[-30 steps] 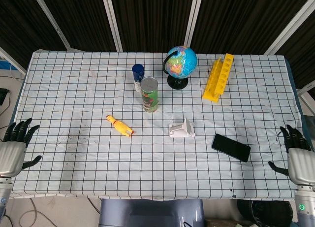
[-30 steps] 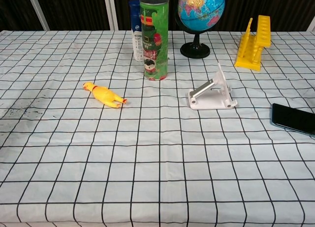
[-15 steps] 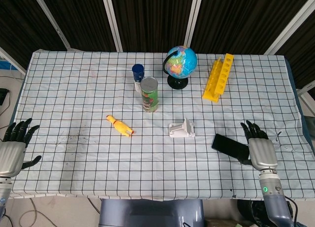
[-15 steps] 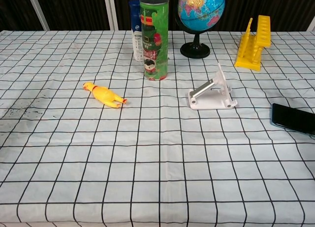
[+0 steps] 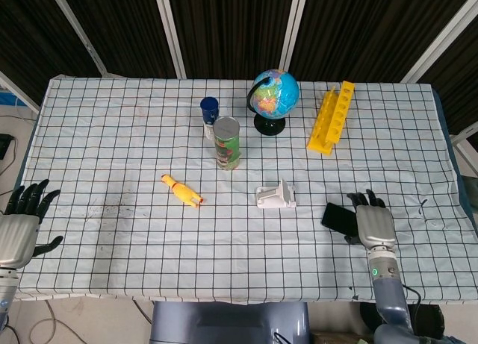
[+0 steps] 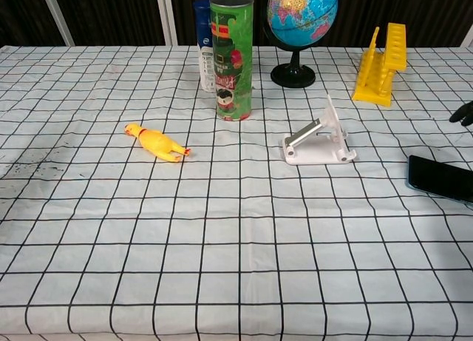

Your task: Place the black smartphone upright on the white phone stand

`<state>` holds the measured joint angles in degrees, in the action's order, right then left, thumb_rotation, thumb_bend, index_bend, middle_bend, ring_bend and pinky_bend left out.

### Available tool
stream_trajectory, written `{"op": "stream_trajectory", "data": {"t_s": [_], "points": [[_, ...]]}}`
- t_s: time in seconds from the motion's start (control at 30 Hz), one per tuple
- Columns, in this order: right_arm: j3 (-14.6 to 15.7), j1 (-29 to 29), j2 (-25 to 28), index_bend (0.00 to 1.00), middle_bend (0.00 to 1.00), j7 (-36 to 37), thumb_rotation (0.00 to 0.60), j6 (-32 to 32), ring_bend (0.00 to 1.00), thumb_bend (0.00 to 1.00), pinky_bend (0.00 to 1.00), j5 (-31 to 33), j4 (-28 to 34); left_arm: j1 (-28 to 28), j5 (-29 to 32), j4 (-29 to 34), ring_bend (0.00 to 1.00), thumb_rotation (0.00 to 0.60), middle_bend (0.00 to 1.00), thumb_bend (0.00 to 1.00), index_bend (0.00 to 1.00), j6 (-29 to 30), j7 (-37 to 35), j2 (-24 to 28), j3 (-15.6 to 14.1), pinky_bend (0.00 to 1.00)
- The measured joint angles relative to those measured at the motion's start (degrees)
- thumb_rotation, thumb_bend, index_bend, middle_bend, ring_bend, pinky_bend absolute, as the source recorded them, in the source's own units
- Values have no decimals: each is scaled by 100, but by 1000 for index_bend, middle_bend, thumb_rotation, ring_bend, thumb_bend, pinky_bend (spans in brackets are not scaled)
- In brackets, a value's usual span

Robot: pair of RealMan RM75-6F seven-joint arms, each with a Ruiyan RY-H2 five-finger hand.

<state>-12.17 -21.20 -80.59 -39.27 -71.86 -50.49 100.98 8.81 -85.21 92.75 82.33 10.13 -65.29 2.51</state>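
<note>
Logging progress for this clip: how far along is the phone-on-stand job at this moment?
Nothing is finished. The black smartphone lies flat on the checked tablecloth, right of the empty white phone stand. In hand: the right hand hovers over the phone's right end, fingers spread, no grip visible. The left hand is open at the table's left edge. Left: grasp, lift, and set the phone upright on the stand.

Black smartphone [image 5: 340,218] flat beside stand [image 5: 275,195]

gap: white phone stand [image 5: 275,195]–black smartphone [image 5: 340,218] bare | behind stand: globe
</note>
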Motion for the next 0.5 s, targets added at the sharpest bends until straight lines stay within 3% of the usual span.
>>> {"op": "stream_trajectory", "data": {"t_s": [0.5], "points": [[-10,-267,-294,231,214,-432,600,-187,59,181,179,834,-57,3,-1,2,0,600,0,100,140,-8,-12,9,-5,0]]}}
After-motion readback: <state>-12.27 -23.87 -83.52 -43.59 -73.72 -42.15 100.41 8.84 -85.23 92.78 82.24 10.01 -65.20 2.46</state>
